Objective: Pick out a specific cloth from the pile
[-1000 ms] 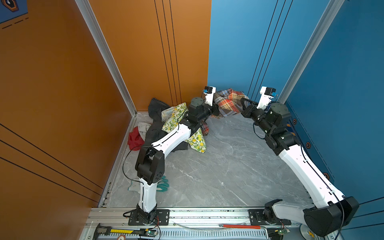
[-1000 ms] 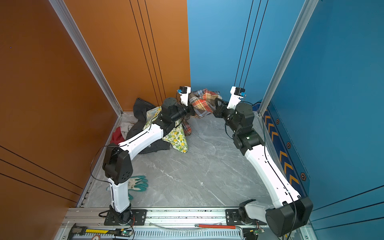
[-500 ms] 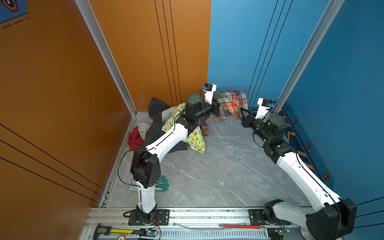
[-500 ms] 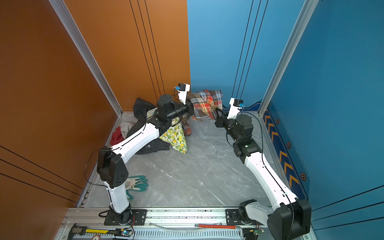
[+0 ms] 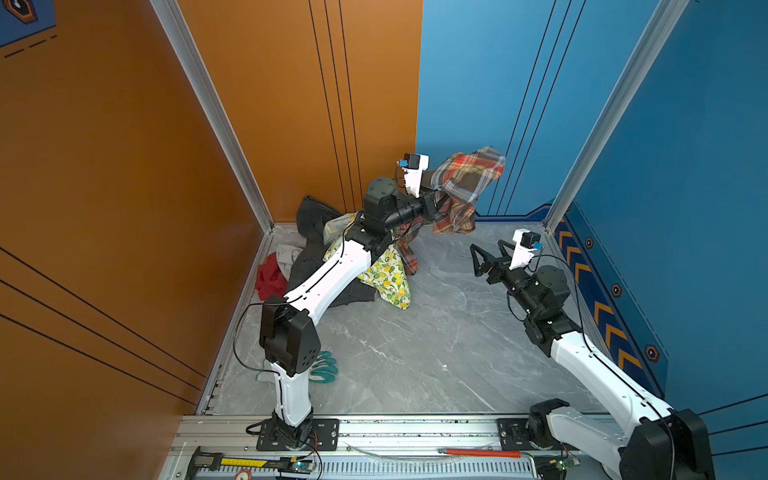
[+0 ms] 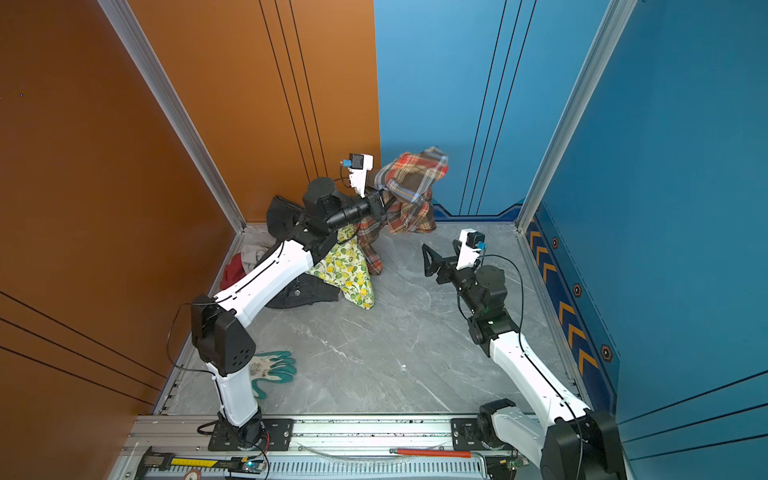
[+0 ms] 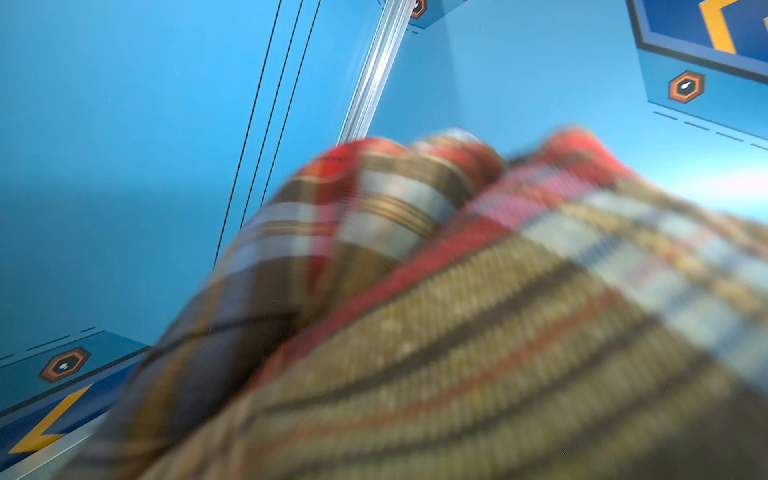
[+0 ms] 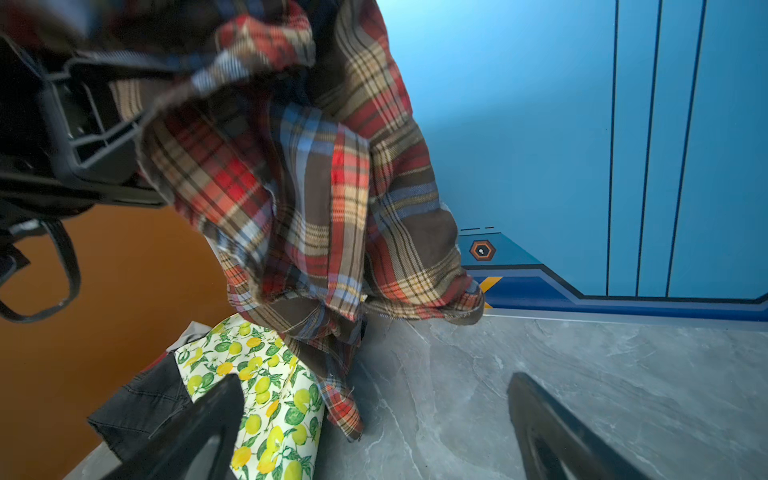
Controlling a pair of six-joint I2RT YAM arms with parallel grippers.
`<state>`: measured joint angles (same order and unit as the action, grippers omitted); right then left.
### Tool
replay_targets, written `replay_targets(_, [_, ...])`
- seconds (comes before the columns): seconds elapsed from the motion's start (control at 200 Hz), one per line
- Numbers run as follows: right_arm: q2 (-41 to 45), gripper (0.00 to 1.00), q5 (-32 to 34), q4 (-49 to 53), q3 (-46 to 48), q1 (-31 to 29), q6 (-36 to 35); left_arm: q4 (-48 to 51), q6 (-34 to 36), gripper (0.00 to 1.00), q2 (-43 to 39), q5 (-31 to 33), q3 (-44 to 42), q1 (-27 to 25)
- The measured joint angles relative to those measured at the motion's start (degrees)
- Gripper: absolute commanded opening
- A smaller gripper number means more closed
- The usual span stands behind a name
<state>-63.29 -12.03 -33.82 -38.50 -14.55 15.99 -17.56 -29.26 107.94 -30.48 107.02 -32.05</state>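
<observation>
The left gripper (image 5: 434, 205) is clamping the plaid cloth (image 5: 467, 183) above the pile (image 5: 309, 253) (one end is trailing down); the right gripper (image 5: 486, 251) is hanging wide open, empty.

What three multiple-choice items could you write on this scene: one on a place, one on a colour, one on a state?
1. Where is the plaid shirt?
A) flat under the jeans
B) hanging from the raised left claw
C) beside the glove

2. What is printed on the white cloth in the pile?
A) blue stripes
B) black dots
C) yellow lemons with green leaves

3. How does the right claw stand?
A) open and empty
B) shut on a red cloth
C) shut on a tool

Answers:
1 B: the shirt drapes from the left claw in both top views.
2 C: the lemons and leaves show clearly in the right wrist view.
3 A: its fingers stand wide apart with nothing between them.
</observation>
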Motion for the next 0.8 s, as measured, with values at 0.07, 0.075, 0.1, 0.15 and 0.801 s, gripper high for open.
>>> replay_targets(0.07, [-3.02,1.0,-0.13,-5.49,0.39,0.0,-1.49,-0.39,-0.39,0.0,-0.02,-0.57,0.81,0.0])
replay_targets(0.075, [-3.17,1.0,-0.15,-5.79,0.42,0.0,-1.57,-0.42,-0.39,0.0,-0.02,-0.61,0.81,0.0])
replay_targets(0.1, [-4.46,1.0,-0.24,-7.85,0.46,0.0,-1.99,-0.42,-0.46,0.0,-0.04,-0.85,0.87,-0.02])
replay_targets(0.15, [-7.02,1.0,-0.39,-11.78,0.46,0.0,-2.73,-0.28,-0.63,0.0,-0.04,-1.33,0.87,-0.11])
replay_targets(0.801, [-45.38,0.42,3.48,-40.74,-24.79,-8.33,-8.74,4.87,-1.53,0.0,-0.04,-4.09,2.58,-4.39])
